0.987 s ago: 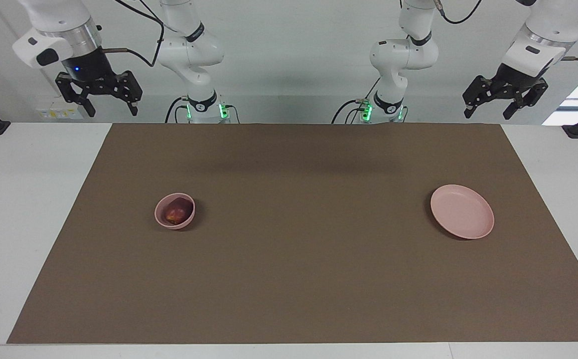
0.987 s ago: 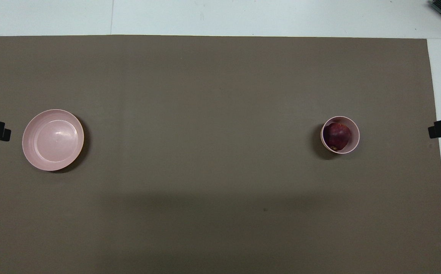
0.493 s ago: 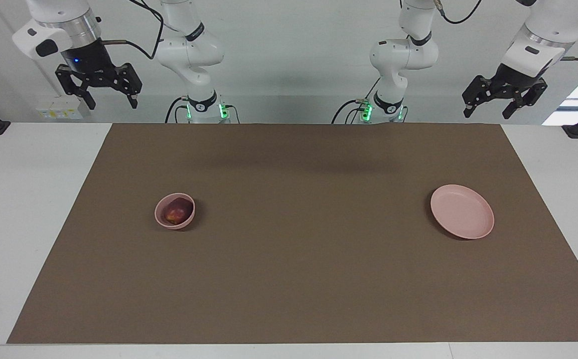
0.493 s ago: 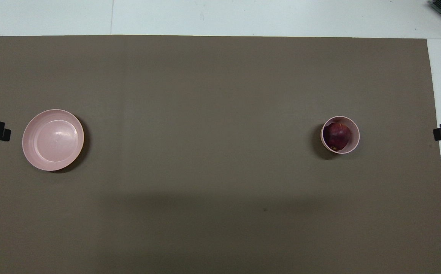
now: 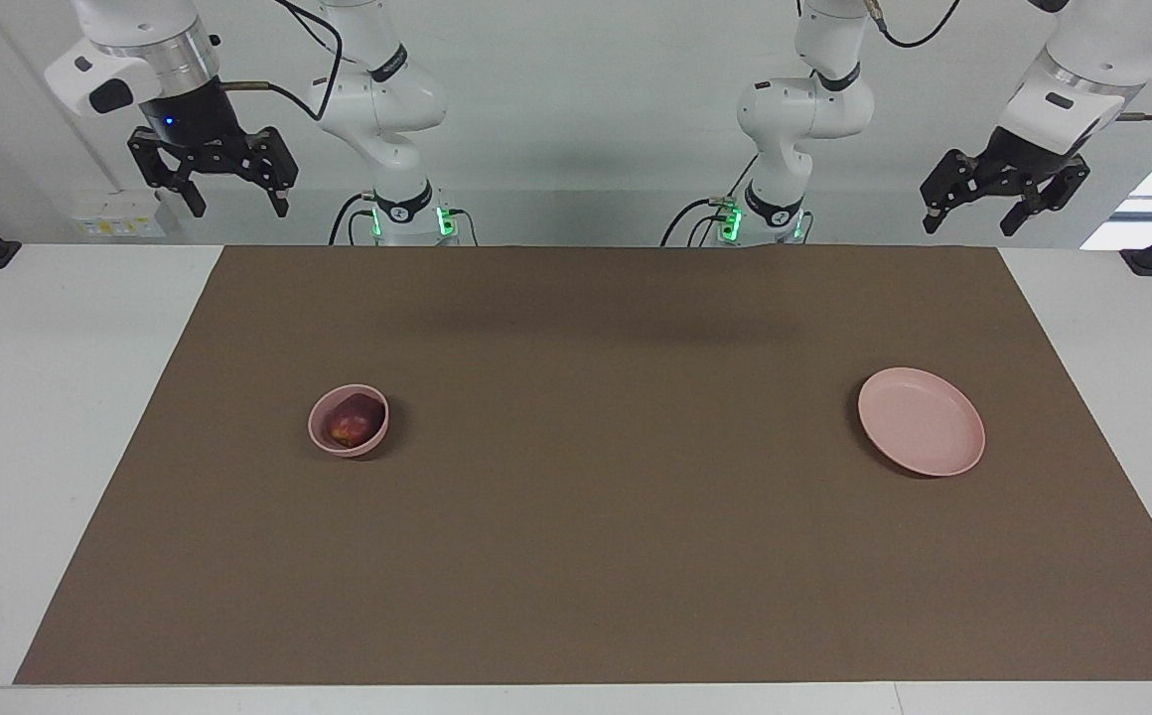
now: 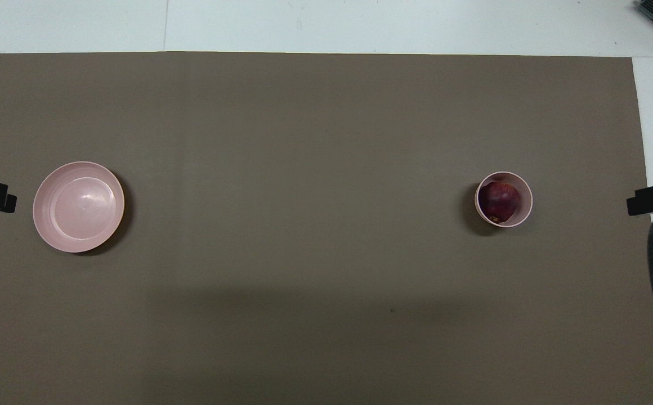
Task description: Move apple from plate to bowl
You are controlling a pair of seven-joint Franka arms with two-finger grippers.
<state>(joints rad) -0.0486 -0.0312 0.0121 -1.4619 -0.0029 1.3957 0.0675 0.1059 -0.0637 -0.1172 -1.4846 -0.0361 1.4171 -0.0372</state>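
The apple (image 5: 352,422) lay in the bowl (image 5: 323,435), plate (image 5: 922,421) bare; right pincer (image 5: 215,185) and left pincer (image 5: 1001,198) hung high, jaws apart, empty.

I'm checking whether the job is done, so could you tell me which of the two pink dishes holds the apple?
The small deep bowl holds the apple; the wide shallow plate has nothing on it.
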